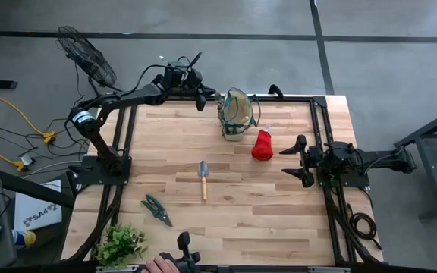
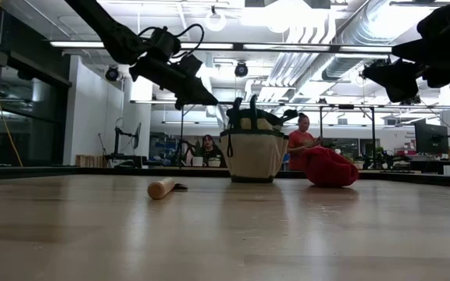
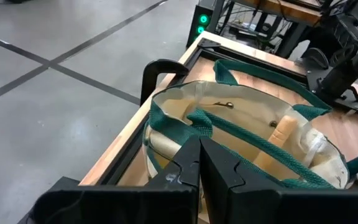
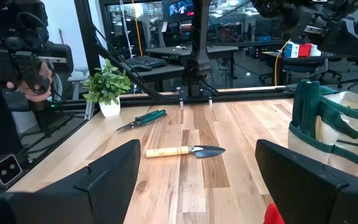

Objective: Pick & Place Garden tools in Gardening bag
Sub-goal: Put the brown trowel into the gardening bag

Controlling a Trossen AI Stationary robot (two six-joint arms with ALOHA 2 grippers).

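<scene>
The beige gardening bag with green trim stands upright on its base near the table's far edge; a wooden handle shows inside it. My left gripper is shut and empty, raised above the table just left of the bag. The red bundle lies on the table right of the bag. The trowel lies flat mid-table. One pair of green-handled shears lies toward the near left. My right gripper is open and empty, right of the red bundle.
A leafy green plant stands at the near left corner. A person's hand holding a dark device shows at the near edge. Black frame rails run along the table's sides. Bare wood lies between the trowel and my right gripper.
</scene>
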